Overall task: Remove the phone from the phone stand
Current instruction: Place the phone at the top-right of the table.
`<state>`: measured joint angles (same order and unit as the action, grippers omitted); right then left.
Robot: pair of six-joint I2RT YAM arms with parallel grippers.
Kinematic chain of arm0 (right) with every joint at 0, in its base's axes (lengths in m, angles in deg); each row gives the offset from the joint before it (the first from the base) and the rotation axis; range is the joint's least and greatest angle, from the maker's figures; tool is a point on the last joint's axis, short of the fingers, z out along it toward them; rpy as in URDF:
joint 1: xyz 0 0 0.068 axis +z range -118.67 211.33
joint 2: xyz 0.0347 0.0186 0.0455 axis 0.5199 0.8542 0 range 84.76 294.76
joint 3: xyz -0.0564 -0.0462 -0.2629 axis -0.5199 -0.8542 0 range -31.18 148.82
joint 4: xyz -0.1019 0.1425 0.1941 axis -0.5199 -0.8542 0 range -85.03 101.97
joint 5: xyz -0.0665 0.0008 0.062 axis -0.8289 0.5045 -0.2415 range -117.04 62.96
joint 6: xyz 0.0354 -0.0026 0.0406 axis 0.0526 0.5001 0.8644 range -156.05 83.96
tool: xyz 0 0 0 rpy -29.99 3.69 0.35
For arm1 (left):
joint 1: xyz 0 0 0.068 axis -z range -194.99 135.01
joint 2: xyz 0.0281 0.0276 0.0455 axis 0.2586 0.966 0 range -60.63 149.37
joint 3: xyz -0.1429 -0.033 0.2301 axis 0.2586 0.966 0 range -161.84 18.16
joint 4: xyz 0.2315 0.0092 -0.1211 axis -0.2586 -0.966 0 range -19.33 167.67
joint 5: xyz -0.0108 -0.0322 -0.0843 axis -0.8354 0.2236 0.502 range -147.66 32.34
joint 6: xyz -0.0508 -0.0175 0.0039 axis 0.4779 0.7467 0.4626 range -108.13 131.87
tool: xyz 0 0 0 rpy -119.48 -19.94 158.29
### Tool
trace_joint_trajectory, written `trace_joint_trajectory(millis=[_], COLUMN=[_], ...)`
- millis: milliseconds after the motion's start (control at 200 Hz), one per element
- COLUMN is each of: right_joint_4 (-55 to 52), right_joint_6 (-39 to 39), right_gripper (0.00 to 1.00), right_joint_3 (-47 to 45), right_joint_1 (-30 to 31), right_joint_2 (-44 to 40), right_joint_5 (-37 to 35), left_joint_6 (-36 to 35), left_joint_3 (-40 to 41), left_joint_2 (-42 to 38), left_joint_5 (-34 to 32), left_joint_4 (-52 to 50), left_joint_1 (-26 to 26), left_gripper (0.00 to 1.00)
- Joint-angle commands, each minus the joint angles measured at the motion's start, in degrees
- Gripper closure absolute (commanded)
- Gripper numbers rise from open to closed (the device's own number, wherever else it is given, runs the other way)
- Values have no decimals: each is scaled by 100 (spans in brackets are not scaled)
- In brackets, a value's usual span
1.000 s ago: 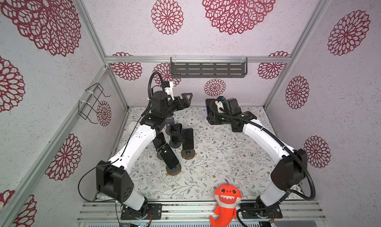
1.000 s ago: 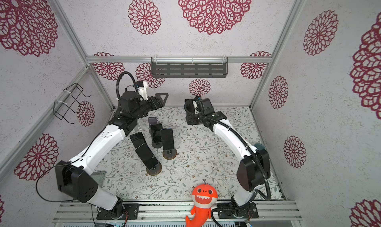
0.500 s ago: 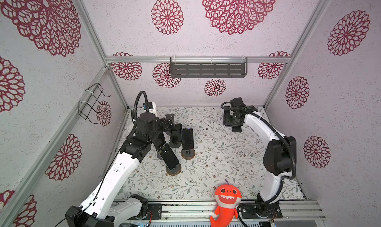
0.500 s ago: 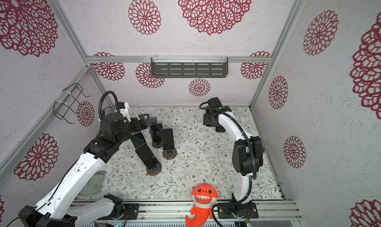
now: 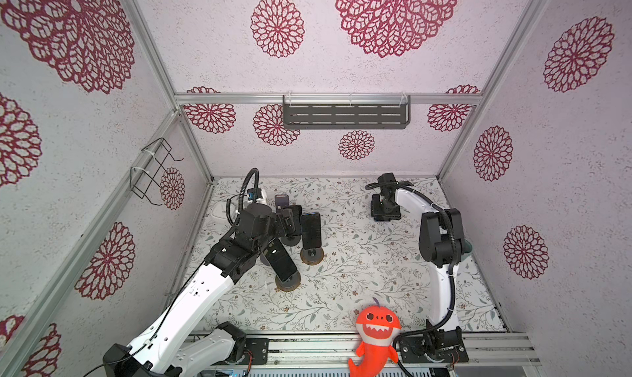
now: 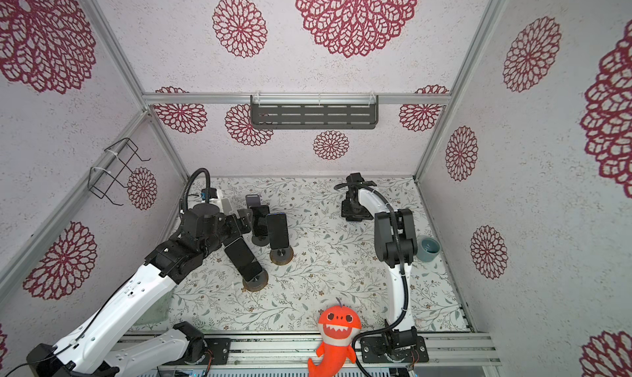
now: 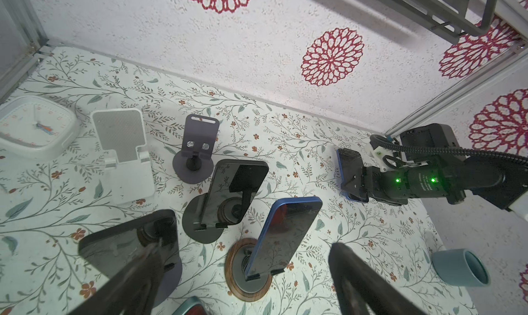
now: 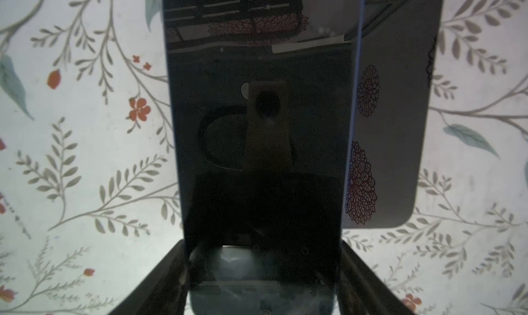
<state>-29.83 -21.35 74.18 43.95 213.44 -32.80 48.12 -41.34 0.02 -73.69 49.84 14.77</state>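
A: Far left first. What do we log?
B: A white clock (image 7: 34, 126) lies on the counter (image 5: 359, 272), with an empty white stand (image 7: 120, 136) beside it and an empty grey stand (image 7: 200, 135) next along.

A: And the left tool (image 7: 247, 246)?
B: We record it as wide open, gripping nothing. It hangs over the cluster of loaded stands, one finger (image 7: 137, 273) in front of the dark phone (image 7: 123, 242). We cannot tell whether it touches that phone.

A: Which stands are loaded?
B: Four. The dark phone leans on the stand nearest the left arm. The black phone (image 7: 228, 190) sits on a dark round stand in the middle. The blue phone (image 7: 285, 233) sits on the wood-rimmed stand (image 7: 237, 282), tilted back. Another phone sits on a stand nearer the front edge.

A: Moving right?
B: The right tool (image 7: 354, 182) is clamped on the held phone (image 7: 349, 162), gripping it across its width at one end. That phone is off every stand, well apart from the cluster, low over the counter near the back wall. We cannot tell whether its free end touches the counter.

A: Anything further right?
B: A blue-grey cup (image 7: 460, 267) stands upright by the right wall. An orange plush shark (image 5: 376, 330) sits at the front edge.
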Motion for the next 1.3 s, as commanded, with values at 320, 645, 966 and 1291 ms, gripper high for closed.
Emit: trace_joint_trajectory(millis=[320,645,966,1291], right_joint_4=[180,229,225,176], right_joint_6=[24,3,-35,-107], right_gripper=[45,37,24,20], right_joint_3=[436,503,528,580], right_joint_1=[-26,-9,30,100], right_joint_2=[160,323,428,476], right_joint_5=[66,119,92,106], left_joint_6=[84,49,67,51], left_joint_3=[19,25,54,58], left_joint_2=[-26,-13,64,88], left_joint_5=[-113,-150,-93,-87], left_joint_4=[136,198,289,307], left_joint_1=[35,45,36,42], left_gripper=[6,7,7,7])
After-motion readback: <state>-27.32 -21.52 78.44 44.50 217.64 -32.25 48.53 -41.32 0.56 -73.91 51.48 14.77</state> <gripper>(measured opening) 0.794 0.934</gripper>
